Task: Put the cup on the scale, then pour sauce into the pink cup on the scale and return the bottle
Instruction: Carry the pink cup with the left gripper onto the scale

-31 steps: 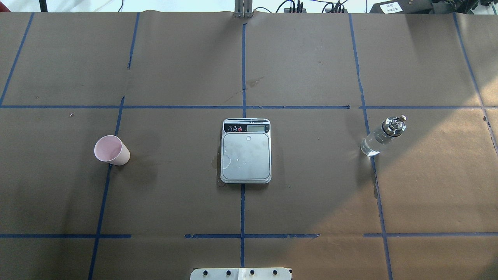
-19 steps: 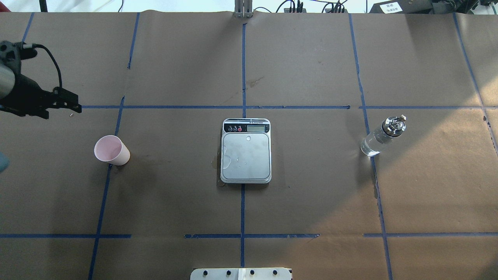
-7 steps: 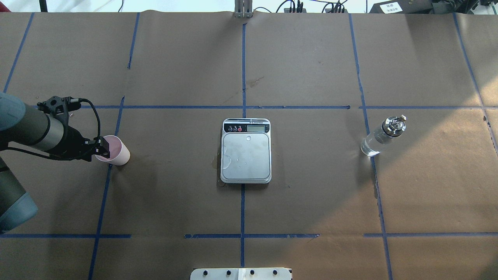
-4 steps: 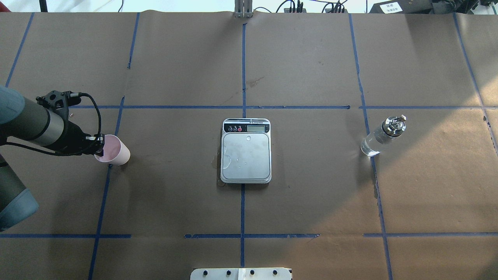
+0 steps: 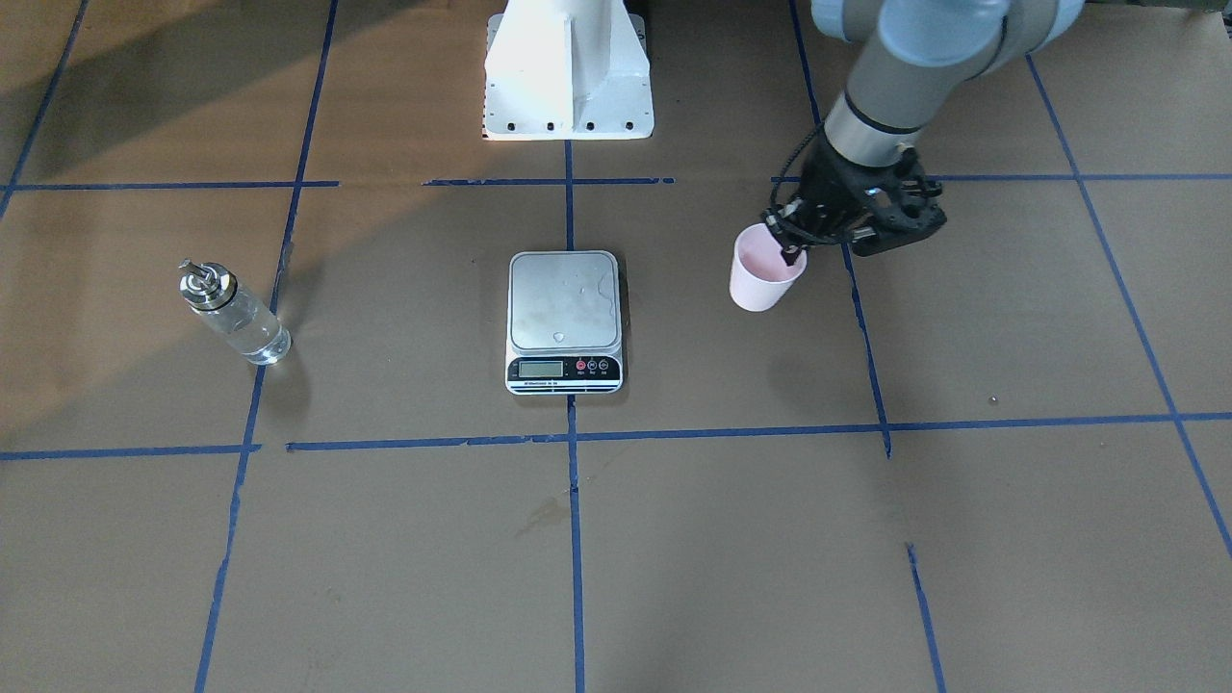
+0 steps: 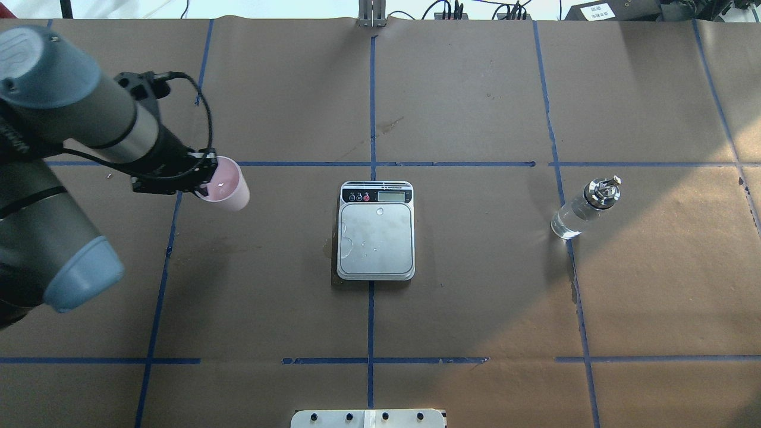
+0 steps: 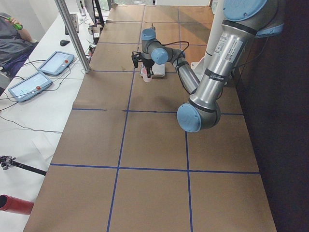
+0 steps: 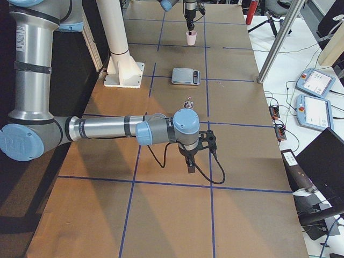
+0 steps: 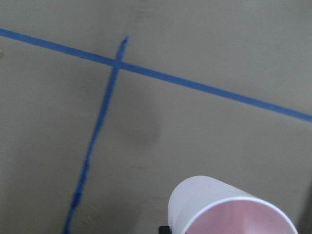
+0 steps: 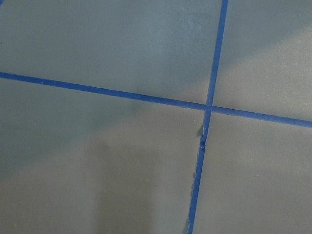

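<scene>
Brown paper over the table (image 6: 475, 285), gridded with blue tape (image 6: 371, 119), is carrying the whole layout. We are finding the left gripper (image 6: 202, 175) pinched onto the rim of the cup (image 6: 229, 187), which is hanging upright above the paper, well short of the scale (image 6: 376, 190).

We are advising a level carry across and a descent centred on the steel platform (image 6: 386, 249). Release should come only once the base is sitting flat, since a rim pinch on thin paper is likely to deform the cup.

We are noting droplets (image 6: 355, 244) on the platform, a possible slip point. The bottle (image 6: 579, 214) is standing well apart on the robot's right, out of the path. We are seeing the right gripper (image 8: 190, 164) only from the side and cannot tell how its jaws stand.
</scene>
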You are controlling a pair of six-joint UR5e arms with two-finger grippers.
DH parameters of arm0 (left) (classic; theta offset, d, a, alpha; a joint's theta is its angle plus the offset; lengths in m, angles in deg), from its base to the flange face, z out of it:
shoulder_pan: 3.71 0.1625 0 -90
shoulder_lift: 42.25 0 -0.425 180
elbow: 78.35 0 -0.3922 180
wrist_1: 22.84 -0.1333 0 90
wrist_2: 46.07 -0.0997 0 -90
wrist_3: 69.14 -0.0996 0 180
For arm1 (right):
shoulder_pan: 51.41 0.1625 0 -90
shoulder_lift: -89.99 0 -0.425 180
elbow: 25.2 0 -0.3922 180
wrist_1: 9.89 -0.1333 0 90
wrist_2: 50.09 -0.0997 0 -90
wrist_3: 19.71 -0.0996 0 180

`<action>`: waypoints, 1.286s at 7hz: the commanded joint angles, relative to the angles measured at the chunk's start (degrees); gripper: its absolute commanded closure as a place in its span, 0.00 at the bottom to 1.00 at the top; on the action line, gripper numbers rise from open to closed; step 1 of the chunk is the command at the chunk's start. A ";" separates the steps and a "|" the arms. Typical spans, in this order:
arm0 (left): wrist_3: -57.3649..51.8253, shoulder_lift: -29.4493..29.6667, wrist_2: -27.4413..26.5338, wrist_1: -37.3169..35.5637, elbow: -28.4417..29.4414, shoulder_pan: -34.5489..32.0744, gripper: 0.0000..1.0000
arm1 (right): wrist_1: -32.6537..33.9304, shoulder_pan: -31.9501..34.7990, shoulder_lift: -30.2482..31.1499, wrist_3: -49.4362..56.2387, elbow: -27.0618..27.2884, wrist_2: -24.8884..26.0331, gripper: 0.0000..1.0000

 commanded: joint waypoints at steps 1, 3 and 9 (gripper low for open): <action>13.38 14.05 -1.91 -0.66 11.17 7.02 1.00 | -0.16 -0.04 0.19 -0.06 0.05 0.20 0.00; 15.53 17.51 -3.60 2.23 16.01 10.13 1.00 | 0.01 -0.22 -0.34 -0.06 -0.13 0.29 0.00; 13.87 16.83 -3.86 8.21 20.01 10.39 0.01 | 0.10 -0.13 -0.42 -0.15 0.13 -0.24 0.00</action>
